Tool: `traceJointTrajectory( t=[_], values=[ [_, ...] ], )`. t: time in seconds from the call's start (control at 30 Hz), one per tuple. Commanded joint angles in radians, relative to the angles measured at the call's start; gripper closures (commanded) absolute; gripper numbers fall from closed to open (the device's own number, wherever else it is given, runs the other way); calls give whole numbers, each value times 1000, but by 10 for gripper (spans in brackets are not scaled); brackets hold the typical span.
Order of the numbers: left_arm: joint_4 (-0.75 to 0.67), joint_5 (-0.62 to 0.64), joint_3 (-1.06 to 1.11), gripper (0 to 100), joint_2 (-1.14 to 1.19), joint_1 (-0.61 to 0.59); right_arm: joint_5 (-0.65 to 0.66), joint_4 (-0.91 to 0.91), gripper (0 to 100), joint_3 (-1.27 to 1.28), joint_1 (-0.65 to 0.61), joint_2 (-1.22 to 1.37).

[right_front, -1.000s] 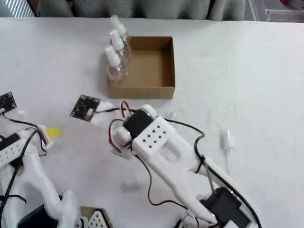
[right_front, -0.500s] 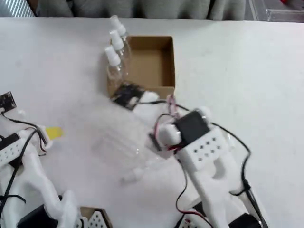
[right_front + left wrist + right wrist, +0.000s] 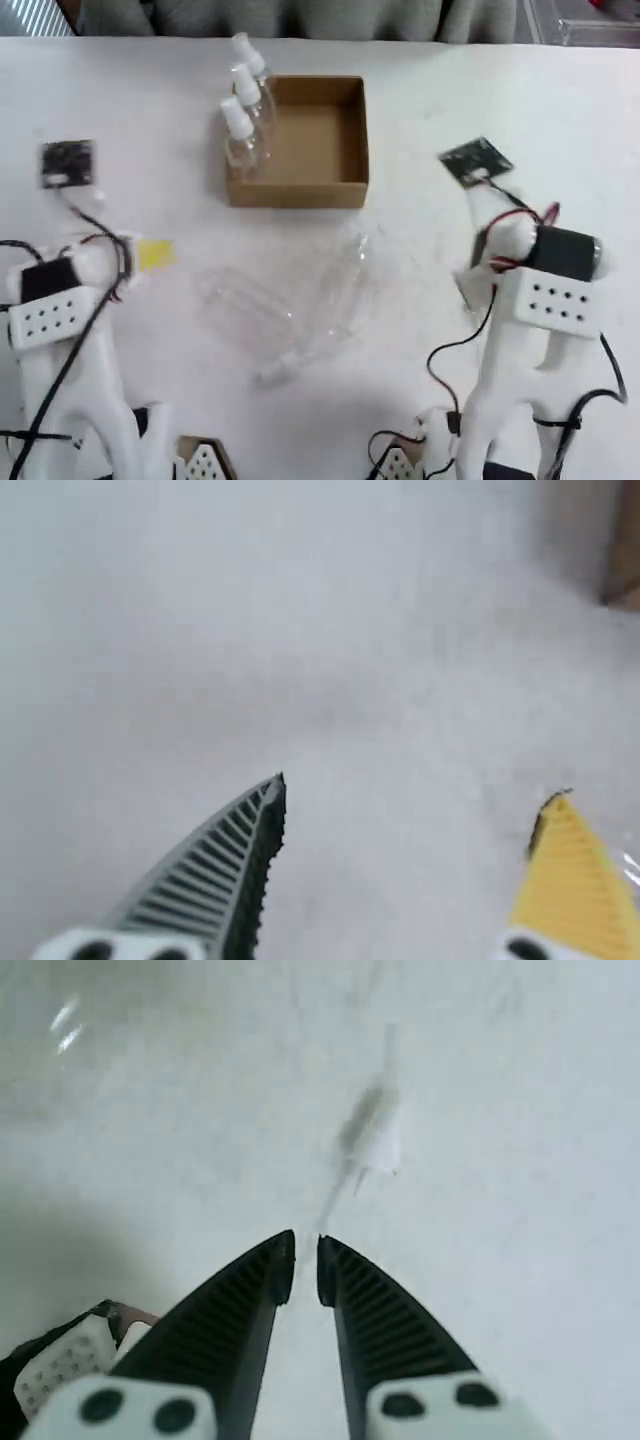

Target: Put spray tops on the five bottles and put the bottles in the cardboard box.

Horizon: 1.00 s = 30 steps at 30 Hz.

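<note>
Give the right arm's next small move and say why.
Probably open the right end effector and ease it down over the spray top. Its fingers are almost together, too narrow to take the top, which lies loose on the table just ahead of them.

White table (image 3: 520,110). Upper centre: brown cardboard box (image 3: 345,150); on its left, clear upright bottles (image 3: 243,145) with white spray tops (image 3: 238,118). Centre: colourless, transparent lying bottles (image 3: 300,300). Left arm (image 3: 60,330) and right arm (image 3: 530,340): white, black motors, red and black wires, rows of dark dots. Left gripper (image 3: 420,786): one grey ribbed finger (image 3: 225,865), one yellow finger (image 3: 572,880). Right gripper (image 3: 304,1245): black ribbed fingers (image 3: 240,1310). Loose spray top (image 3: 375,1135): white.
</note>
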Motion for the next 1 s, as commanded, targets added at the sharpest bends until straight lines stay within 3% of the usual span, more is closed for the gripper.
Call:
traceJointTrajectory(
  t=[0.0,0.23,0.37,0.57,0.97],
  values=[
    [83,-259,-71,631,-85,205,72,-79,982,57,148,-35],
    [178,-694,-37,631,-188,406,207,-211,982,210,332,-35],
    [186,-816,35,631,-283,507,264,-318,982,313,395,-31],
    [175,-684,60,631,-429,533,245,-381,982,391,360,-35],
    [236,-359,161,631,-532,99,-84,-162,982,307,-58,-36]
  ],
)
